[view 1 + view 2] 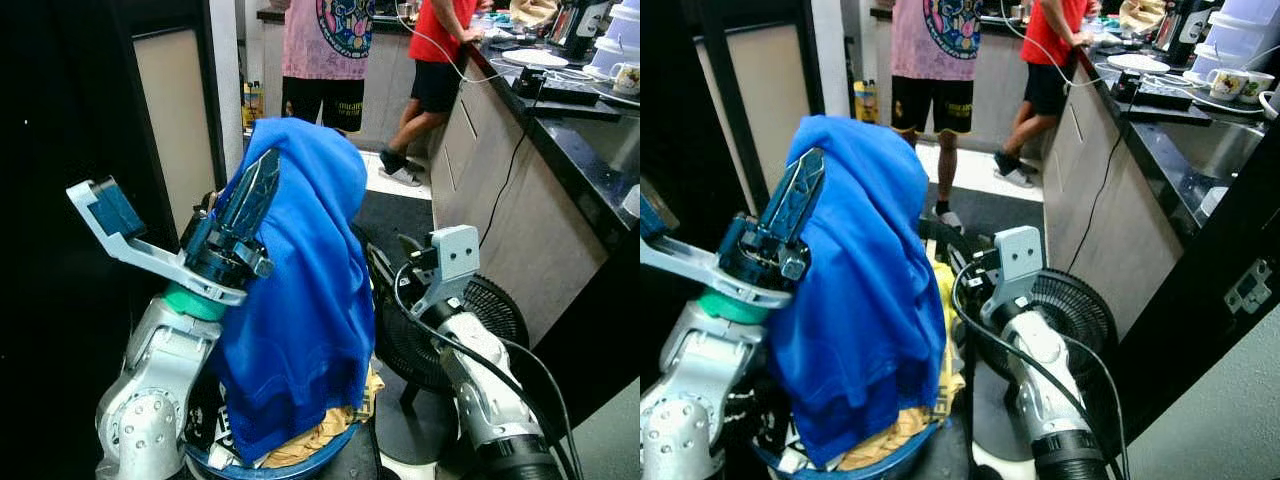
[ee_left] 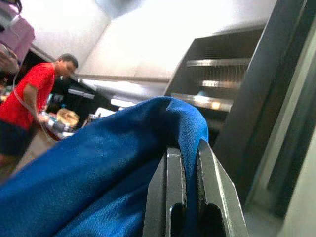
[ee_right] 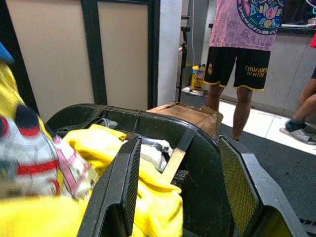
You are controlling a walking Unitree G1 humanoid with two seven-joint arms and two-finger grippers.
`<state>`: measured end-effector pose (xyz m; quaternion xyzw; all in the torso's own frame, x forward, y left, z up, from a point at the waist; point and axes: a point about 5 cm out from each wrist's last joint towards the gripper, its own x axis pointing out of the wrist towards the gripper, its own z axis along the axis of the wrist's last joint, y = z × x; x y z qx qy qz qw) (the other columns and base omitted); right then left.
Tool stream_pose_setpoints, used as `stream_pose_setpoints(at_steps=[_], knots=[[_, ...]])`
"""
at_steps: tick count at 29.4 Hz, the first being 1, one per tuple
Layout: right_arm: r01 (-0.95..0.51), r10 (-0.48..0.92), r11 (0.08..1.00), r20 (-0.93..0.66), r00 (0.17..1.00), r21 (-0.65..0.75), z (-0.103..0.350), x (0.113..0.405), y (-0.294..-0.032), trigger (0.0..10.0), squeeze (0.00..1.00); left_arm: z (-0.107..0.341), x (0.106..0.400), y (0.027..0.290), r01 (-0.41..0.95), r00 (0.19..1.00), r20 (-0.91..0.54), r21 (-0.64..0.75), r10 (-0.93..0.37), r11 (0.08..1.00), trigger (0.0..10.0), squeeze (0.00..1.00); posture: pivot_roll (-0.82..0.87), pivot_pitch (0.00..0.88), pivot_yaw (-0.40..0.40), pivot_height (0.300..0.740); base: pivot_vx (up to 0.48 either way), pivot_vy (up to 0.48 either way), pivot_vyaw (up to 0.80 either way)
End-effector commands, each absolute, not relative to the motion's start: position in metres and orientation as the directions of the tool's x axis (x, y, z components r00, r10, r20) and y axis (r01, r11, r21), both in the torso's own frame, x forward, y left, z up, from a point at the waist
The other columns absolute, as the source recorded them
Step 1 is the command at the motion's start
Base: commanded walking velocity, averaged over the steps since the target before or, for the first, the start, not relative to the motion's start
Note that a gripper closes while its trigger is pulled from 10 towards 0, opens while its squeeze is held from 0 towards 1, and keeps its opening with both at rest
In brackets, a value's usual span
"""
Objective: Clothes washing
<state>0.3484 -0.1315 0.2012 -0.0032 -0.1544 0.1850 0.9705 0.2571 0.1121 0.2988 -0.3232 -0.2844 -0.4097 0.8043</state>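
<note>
Blue garment [image 1: 300,300] hangs in the middle of the left eye view, draped from the left gripper [image 1: 250,195], which points up and to the right with its jaws closed narrowly on a fold of the cloth near the top. The cloth's lower hem drops onto a blue basket [image 1: 300,462] at the bottom centre, where yellowish laundry [image 1: 320,432] shows under it. The right gripper [image 3: 180,187] sits lower right, jaws spread wide and holding nothing, over a dark bin [image 3: 148,123] with yellow clothing [image 3: 148,192] inside. A black fan [image 1: 440,330] stands just beside the right arm. A dark bench [image 1: 580,130] runs along the right edge. Open floor leads to the upper centre, where two people [image 1: 325,50] stand.
</note>
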Motion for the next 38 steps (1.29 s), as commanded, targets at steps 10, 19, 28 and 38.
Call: stream_pose_setpoints(at_steps=[10, 19, 28, 38], knots=[[-0.365, 0.367, 0.929, 0.268, 0.891, -0.06, 0.194, 0.347, -0.131, 10.0, 0.0, 0.231, 0.263, 0.084, 0.809, 0.585, 0.141, -0.022, -0.799, 0.588, 0.0, 0.0, 0.0, 0.057, 0.003, 0.74, 0.0, 0.0, 0.0], [-0.37, 0.372, 0.927, 0.269, 0.888, -0.06, 0.195, 0.347, -0.131, 10.0, 0.0, 0.187, 0.269, 0.091, 0.729, 0.68, -0.165, 0.043, -0.714, 0.684, 10.0, 0.0, -0.01, 0.047, 0.006, 0.74, 0.0, 0.0, 0.0], [-0.372, 0.375, 0.926, 0.268, 0.887, -0.062, 0.194, 0.346, -0.131, 10.0, 0.0, 0.19, 0.283, 0.109, 0.614, 0.785, -0.183, 0.102, -0.592, 0.782, 10.0, 1.0, 0.0, 0.039, 0.008, 0.74, 0.0, 0.0, 0.0], [-0.373, 0.375, 0.926, 0.271, 0.887, -0.06, 0.194, 0.346, -0.13, 10.0, 0.0, 0.193, 0.311, 0.158, 0.174, 0.978, -0.15, 0.236, -0.141, 0.956, 10.0, 0.75, -0.01, 0.045, 0.01, 0.74, 0.0, 0.0, 0.0]])
